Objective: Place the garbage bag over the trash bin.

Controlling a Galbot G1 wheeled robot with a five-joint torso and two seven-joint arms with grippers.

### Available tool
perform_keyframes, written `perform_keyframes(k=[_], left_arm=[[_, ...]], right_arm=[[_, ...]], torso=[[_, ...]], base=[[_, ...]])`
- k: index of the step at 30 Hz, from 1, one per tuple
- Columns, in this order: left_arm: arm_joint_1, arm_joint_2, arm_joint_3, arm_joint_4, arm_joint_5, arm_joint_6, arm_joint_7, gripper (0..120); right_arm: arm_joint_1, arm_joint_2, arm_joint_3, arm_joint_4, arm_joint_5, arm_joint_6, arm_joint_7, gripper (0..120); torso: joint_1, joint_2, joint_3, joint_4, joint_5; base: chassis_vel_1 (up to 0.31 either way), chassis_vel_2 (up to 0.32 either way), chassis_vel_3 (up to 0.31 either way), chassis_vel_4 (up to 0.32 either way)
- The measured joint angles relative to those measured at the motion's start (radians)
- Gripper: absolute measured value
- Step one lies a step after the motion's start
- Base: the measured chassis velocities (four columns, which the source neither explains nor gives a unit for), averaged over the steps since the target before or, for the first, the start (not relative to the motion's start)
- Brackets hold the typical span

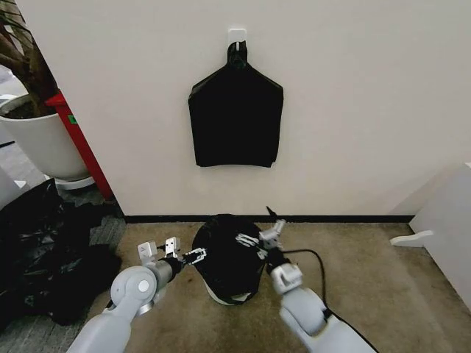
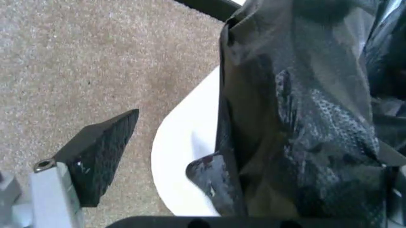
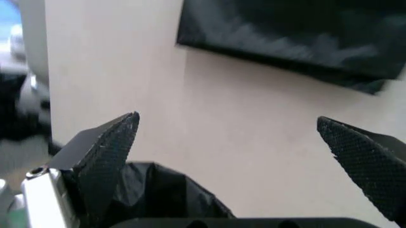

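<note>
The trash bin (image 1: 221, 293) stands on the carpet close to the wall, and its cream side (image 2: 184, 161) shows below the plastic. The glossy black garbage bag (image 1: 227, 254) is draped over the bin's top and hangs down its sides (image 2: 298, 118). My left gripper (image 1: 193, 256) sits at the bag's left side, open, with one finger (image 2: 104, 154) out over the carpet and the other hidden behind the film. My right gripper (image 1: 259, 237) hovers open above the bag's upper right, holding nothing (image 3: 228, 128); a fold of the garbage bag (image 3: 159, 194) lies beneath it.
A flat black bundle (image 1: 235, 118) hangs from a wall hook above the bin. A large heap of black plastic (image 1: 44, 250) lies at the left, beside a white plant pot (image 1: 37, 136) and a red panel (image 1: 82, 147). White furniture (image 1: 449, 220) stands at the right.
</note>
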Motion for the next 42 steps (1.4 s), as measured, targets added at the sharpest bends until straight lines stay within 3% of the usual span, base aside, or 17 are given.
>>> perform_keyframes(k=[7, 22, 30, 42], left_arm=[[-0.008, -0.007, 0.006, 0.004, 0.019, -0.003, -0.003, 100], [0.013, -0.021, 0.008, -0.033, 0.046, -0.006, -0.011, 100], [0.015, -0.02, 0.016, -0.054, 0.058, -0.007, -0.013, 100], [0.041, 0.016, -0.002, -0.169, 0.089, -0.021, -0.037, 100]], right_arm=[[0.187, -0.003, -0.124, -0.087, 0.012, -0.184, 0.041, 100], [0.275, 0.115, -0.148, -0.302, -0.022, -0.166, -0.001, 100], [0.26, 0.128, -0.131, -0.323, -0.059, -0.215, 0.019, 100], [0.217, 0.118, -0.104, -0.31, -0.085, -0.227, 0.035, 100]], torso=[[0.0, 0.0, 0.0, -0.0001, 0.0], [0.0, 0.0, 0.0, -0.0001, 0.0001], [0.0, 0.0, 0.0, -0.0003, 0.0001], [0.0, 0.0, 0.0, -0.0002, 0.0002]], base=[[0.0, 0.0, 0.0, 0.0], [0.0, 0.0, 0.0, 0.0], [0.0, 0.0, 0.0, 0.0], [0.0, 0.0, 0.0, 0.0]])
